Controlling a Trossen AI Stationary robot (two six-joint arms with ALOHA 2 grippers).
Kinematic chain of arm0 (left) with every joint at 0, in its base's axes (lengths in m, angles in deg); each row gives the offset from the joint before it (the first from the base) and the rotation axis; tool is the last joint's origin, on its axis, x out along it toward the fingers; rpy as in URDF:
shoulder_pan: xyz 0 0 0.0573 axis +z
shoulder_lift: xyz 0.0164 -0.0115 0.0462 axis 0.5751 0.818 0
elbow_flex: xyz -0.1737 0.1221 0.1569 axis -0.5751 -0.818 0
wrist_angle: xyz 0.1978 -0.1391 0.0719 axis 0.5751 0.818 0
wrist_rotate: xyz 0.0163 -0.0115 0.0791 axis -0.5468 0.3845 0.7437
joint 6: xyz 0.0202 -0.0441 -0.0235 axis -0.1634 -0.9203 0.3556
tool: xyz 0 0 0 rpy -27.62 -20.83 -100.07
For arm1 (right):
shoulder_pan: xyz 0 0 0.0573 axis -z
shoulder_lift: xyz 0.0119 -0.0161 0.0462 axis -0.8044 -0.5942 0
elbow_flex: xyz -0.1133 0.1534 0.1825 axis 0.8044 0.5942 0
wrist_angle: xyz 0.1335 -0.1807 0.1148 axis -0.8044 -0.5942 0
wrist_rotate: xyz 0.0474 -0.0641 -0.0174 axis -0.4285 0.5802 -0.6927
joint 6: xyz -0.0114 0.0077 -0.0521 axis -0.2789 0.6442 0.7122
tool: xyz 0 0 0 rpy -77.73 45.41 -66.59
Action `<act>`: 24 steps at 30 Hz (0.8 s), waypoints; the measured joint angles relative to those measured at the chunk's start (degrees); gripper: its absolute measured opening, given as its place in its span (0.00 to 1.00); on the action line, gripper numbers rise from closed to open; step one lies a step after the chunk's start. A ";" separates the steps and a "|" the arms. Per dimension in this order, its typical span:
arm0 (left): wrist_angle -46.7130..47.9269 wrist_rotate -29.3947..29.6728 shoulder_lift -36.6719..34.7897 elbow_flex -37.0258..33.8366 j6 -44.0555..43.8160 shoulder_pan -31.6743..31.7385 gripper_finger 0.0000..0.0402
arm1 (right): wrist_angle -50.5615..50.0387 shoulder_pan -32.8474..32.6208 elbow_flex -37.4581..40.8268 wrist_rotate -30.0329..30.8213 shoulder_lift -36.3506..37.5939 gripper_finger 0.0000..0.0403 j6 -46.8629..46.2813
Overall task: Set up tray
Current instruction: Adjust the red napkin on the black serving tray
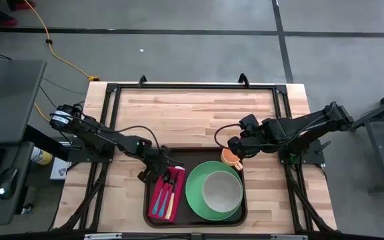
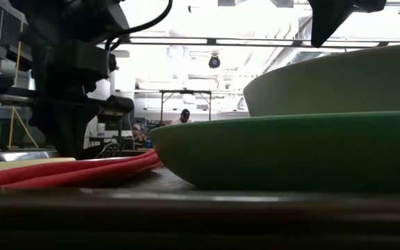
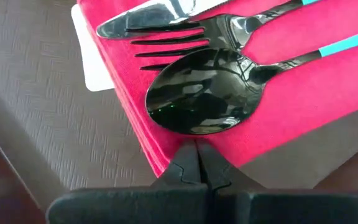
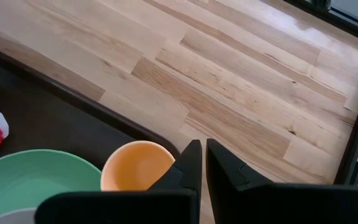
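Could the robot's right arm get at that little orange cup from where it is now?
Probably yes. The right gripper hangs right at the orange cup, its fingers nearly together above the rim, at the tray's corner. Nothing stands between them; the green plate lies beside the cup.

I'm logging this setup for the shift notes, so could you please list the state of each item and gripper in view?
tray: flat on the table, loaded.
red napkin: lying in the tray, cutlery on top.
green plate: in the tray, bowl upright on it.
orange cup: upright, empty, at the tray's corner.
left gripper: shut on the red napkin's edge.
right gripper: shut on nothing, above the orange cup's rim.
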 joint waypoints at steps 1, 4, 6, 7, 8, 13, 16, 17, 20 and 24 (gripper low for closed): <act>-0.04 0.61 0.05 0.02 -0.42 -0.04 0.02 | 0.00 0.00 0.00 0.02 0.00 0.00 0.00; -0.37 3.85 0.05 0.02 -2.26 -0.10 0.02 | 0.02 -0.02 0.00 0.02 0.00 0.00 0.00; -0.72 6.39 0.08 0.02 -3.77 -0.02 0.02 | 0.02 0.00 0.00 0.00 0.00 0.00 0.02; -0.88 7.65 0.10 0.02 -4.51 0.00 0.02 | 0.02 0.00 0.00 0.00 0.00 0.00 0.00; -0.94 8.56 0.10 0.00 -5.16 0.00 0.02 | 0.03 0.00 0.00 0.01 0.00 0.00 0.02; -0.72 13.45 0.12 -0.02 -11.34 -0.02 0.02 | 0.04 0.00 0.00 -0.02 0.00 0.00 0.05; -0.57 15.97 0.10 -0.07 -13.74 0.00 0.02 | 0.04 0.00 0.00 -0.04 0.00 0.00 0.44; -0.63 16.44 0.10 -0.09 -14.00 0.00 0.02 | 0.04 0.00 0.00 -0.02 0.00 0.00 0.46; -0.53 17.51 0.14 0.19 -14.22 0.00 0.02 | 0.04 0.00 0.00 -0.02 0.00 0.00 0.46; 0.21 20.77 0.25 1.82 -14.49 0.02 0.02 | 0.04 0.00 0.00 0.03 0.00 0.00 0.48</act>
